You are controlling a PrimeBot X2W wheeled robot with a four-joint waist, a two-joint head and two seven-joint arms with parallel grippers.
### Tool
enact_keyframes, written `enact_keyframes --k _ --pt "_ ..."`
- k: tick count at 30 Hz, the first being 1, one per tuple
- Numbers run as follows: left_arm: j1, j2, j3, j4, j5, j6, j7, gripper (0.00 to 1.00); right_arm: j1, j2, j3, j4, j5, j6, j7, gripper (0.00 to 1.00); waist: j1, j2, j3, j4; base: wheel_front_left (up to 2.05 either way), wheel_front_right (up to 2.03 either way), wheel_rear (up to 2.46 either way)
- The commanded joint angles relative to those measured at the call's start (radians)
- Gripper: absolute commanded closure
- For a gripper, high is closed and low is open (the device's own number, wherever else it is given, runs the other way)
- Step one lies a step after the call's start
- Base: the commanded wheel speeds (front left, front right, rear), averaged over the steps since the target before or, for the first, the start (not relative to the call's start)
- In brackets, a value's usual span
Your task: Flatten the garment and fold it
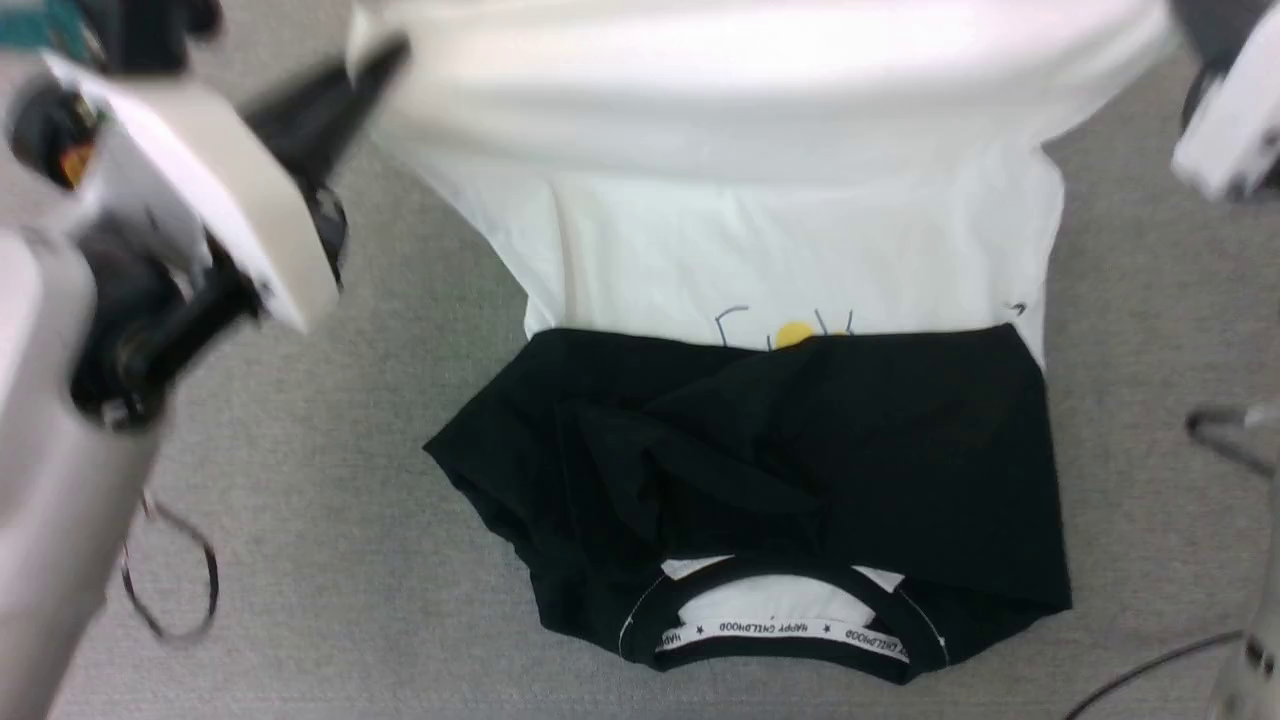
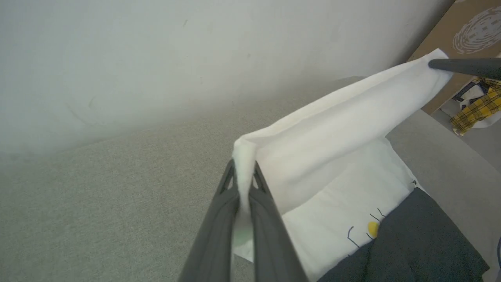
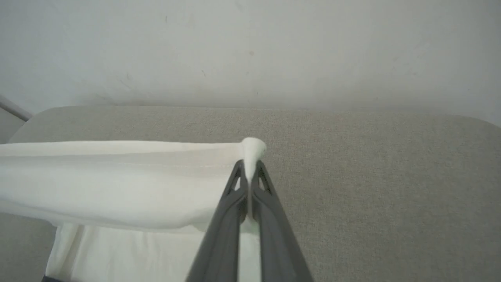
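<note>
Garment (image 1: pixel 780 230): one white T-shirt with black parts, lying on the grey surface.
Grey surface (image 1: pixel 400 400): one, beneath the garment.
Grippers: two; left gripper (image 2: pixel 242 168) and right gripper (image 3: pixel 248 166), each clamped on one corner of the garment's lifted white edge.
Fingers (image 2: pixel 219 219): two dark ones per gripper, four altogether.
Black sleeve cloth (image 1: pixel 800 460): overlapping folds across the garment's chest; separate pieces cannot be counted.
Collar (image 1: pixel 790 657): one, black, at the garment's near end.
Neck tape (image 1: pixel 780 628): one lettered strip at the garment's neck.
Chest print (image 1: pixel 795 333): one, half covered, with one yellow spot.
Cables: three stretches visible; one loop (image 1: pixel 170 575) left of the garment, two pieces (image 1: pixel 1150 670) right of it.
Cardboard box (image 2: pixel 458 35): one, beyond the garment's far corner.
Plaid cloth (image 2: pixel 475 109): one, yellow, also beyond that far corner.
</note>
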Motion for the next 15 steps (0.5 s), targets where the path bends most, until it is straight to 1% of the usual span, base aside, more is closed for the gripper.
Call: enact_keyframes --k 1,6,7,12,15 --pt "0.072 0.014 -0.002 -0.036 -0.019 0.004 0.004 1.00 0.082 0.002 -0.001 -0.058 0.027 -0.001 0.023 1.00 0.0002 0.0000 -0.103 -0.003 0.00 0.00 0.00" --pt "0.236 0.037 -0.004 -0.131 -0.058 0.039 0.000 1.00 0.270 0.033 -0.038 -0.195 0.073 -0.001 0.075 1.00 0.0002 0.0000 -0.184 -0.003 0.00 0.00 0.00" --pt "0.236 0.037 -0.004 -0.131 -0.058 0.039 0.000 1.00 0.270 0.033 -0.038 -0.195 0.073 -0.001 0.075 1.00 0.0002 0.0000 -0.184 -0.003 0.00 0.00 0.00" --pt "0.403 0.075 0.015 -0.221 -0.083 0.080 -0.031 1.00 0.450 0.064 -0.088 -0.315 0.107 -0.001 0.121 1.00 0.0002 0.0000 -0.236 0.001 0.00 0.00 0.00" --pt "0.505 0.091 0.022 -0.265 -0.092 0.104 -0.055 1.00 0.552 0.080 -0.108 -0.360 0.122 -0.001 0.138 1.00 0.0002 0.0000 -0.260 0.004 0.00 0.00 0.00"
